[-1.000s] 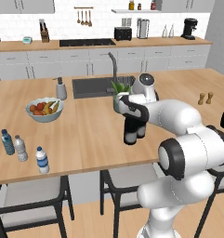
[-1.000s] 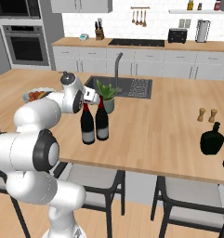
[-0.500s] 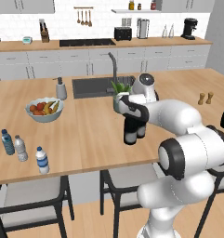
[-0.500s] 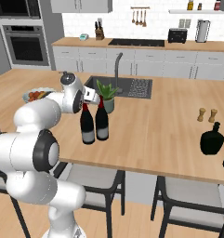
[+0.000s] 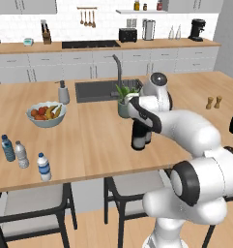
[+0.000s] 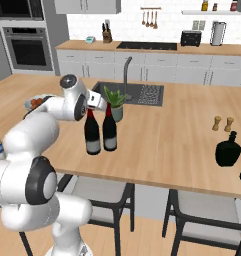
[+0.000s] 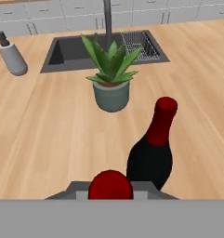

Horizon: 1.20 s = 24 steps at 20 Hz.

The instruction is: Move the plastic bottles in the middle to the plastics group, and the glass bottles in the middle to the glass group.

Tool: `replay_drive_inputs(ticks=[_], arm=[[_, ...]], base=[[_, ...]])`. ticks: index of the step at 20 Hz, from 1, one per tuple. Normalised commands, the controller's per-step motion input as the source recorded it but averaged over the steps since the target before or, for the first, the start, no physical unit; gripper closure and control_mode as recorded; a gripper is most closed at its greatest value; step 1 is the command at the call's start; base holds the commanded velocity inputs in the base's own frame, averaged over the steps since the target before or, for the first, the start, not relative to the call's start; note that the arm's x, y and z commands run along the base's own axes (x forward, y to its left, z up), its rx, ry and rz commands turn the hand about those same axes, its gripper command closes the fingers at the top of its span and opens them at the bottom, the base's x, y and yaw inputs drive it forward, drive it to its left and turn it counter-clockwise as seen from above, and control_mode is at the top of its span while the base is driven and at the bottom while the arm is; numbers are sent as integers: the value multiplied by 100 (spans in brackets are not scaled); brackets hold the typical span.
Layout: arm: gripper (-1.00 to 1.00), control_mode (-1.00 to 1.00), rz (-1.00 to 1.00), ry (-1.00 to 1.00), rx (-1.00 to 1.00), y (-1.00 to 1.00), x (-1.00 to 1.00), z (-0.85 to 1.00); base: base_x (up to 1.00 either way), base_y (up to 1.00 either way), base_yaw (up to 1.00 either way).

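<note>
Two tall near-black wine bottles [image 6: 101, 131] with red foil tops stand side by side. The gripper [image 6: 93, 102] pinches the neck of the left bottle [image 6: 92, 132], at nine o'clock of its twin.

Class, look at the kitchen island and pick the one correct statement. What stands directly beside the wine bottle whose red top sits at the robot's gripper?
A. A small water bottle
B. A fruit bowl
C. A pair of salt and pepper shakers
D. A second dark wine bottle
D. In the right base view the gripper is at the neck of one wine bottle, and a second dark wine bottle stands right next to it.
</note>
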Motion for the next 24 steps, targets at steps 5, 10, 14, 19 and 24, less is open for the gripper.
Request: replay_drive_inputs(ticks=[5,10,14,19,24], arm=[[100,-100,-13,5,0,-67,-72,52],[100,-100,-16,7,0,-78,-47,27],[100,-100,-21,8,0,-87,-18,20],[100,-100,-22,7,0,-95,0,9],[100,-100,-25,3,0,-98,0,0]], base=[[0,0,0],[0,0,0],[0,0,0],[0,0,0],[0,0,0]])
